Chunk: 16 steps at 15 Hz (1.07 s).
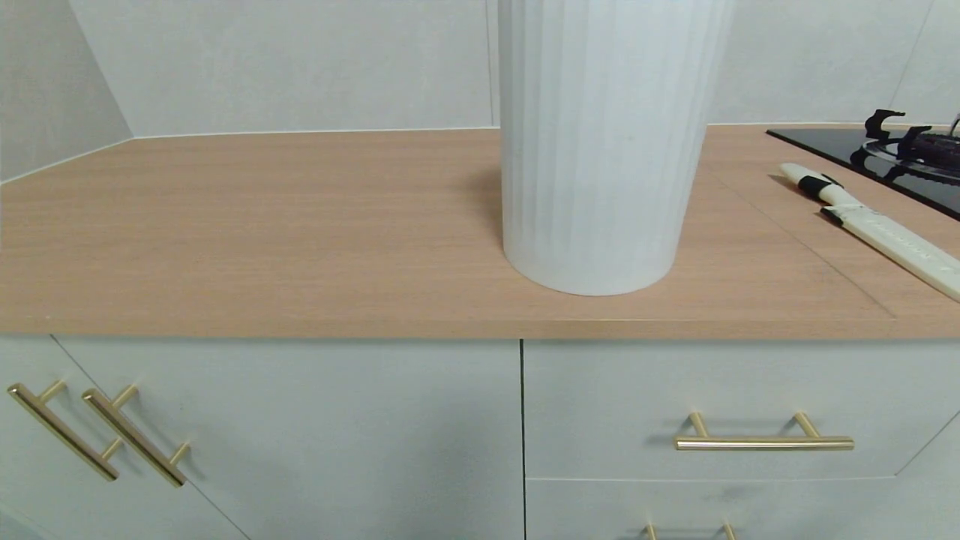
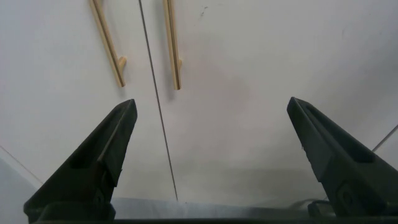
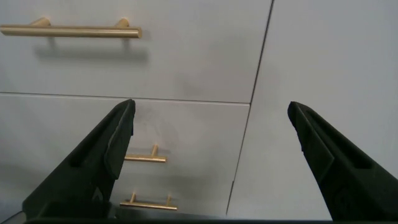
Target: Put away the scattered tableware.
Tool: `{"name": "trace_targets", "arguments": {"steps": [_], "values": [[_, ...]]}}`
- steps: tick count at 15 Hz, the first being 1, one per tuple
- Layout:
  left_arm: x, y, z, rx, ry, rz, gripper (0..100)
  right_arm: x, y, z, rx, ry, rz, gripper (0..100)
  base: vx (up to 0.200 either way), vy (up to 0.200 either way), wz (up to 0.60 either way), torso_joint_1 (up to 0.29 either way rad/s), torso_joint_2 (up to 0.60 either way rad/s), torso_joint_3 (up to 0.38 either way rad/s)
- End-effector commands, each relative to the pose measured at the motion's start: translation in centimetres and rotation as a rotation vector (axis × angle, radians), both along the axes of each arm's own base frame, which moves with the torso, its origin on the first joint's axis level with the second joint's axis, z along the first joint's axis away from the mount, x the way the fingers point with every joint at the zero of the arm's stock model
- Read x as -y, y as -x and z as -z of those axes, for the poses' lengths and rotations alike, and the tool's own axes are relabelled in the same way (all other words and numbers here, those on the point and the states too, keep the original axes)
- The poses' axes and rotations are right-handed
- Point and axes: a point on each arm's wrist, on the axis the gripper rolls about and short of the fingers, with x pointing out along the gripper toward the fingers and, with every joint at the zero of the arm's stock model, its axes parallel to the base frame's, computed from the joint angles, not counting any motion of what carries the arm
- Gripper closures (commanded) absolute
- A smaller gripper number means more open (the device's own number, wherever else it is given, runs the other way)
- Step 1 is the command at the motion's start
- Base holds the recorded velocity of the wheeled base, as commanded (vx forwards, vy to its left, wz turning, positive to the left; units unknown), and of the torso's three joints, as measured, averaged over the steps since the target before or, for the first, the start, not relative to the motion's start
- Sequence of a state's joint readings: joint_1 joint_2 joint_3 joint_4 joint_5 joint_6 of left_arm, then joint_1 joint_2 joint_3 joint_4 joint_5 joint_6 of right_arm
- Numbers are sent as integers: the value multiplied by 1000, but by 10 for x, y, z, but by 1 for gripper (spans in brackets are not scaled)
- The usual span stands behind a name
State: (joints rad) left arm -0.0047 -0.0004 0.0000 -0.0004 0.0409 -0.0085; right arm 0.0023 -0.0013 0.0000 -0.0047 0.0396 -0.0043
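Tall ribbed container (image 1: 600,150) centre, knife (image 1: 877,229) right

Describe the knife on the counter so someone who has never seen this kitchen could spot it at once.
On the wooden countertop, look to the right end, where a black stovetop is set in. The knife lies flat just in front of it, right of the tall white ribbed container. It alone is long, slim and cream-coloured, with black bands near its handle.

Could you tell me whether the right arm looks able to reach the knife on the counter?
Probably yes, once raised: the right gripper, open, faces the drawer fronts below the counter, while the knife lies uncovered on the right, clear of the white container.
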Motion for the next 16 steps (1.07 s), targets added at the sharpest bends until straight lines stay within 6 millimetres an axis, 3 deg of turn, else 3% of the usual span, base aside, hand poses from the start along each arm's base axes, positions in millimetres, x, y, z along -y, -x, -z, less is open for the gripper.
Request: {"name": "trace_targets", "arguments": {"steps": [1,16], "values": [[0,0,0,-1,1,-1,0,0,0,0,0,0,0,0,0,0,0,0,0,0],[0,0,0,-1,1,-1,0,0,0,0,-1,0,0,0,0,0,0,2,-12,-10]]}}
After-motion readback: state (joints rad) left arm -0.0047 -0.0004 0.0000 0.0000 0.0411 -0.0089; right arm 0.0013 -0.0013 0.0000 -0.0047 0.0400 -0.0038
